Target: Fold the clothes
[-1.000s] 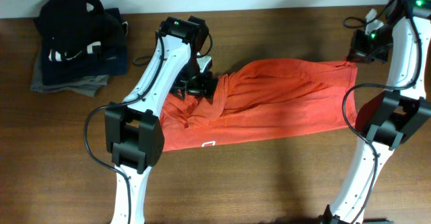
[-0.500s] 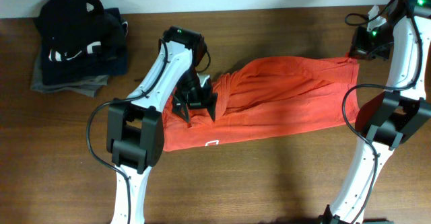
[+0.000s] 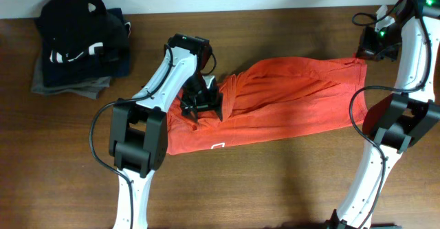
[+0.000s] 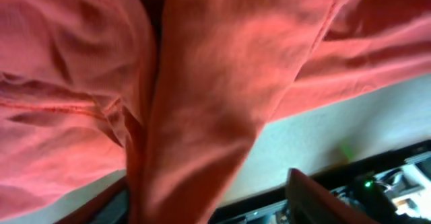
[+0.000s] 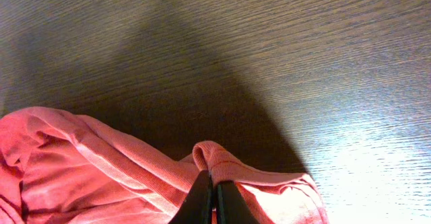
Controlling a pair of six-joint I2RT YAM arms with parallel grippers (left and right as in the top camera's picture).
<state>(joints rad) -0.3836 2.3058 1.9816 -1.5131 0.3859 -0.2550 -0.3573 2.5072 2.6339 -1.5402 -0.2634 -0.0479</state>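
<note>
Pinching the far-right corner of the orange-red T-shirt point(image 3: 289, 100): right gripper point(image 5: 212, 192), fingers pressed together. Left gripper point(image 3: 200, 109), jaws spread astride a bunched fold near the shirt's left end. Shirt lies across the wooden table point(image 3: 275, 188), long axis left–right, between both grippers.

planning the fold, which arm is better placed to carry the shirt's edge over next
Right, probably: the right gripper is shut on the shirt's corner hem. The left gripper stands open among bunched folds at the other end, not closed on them.
</note>
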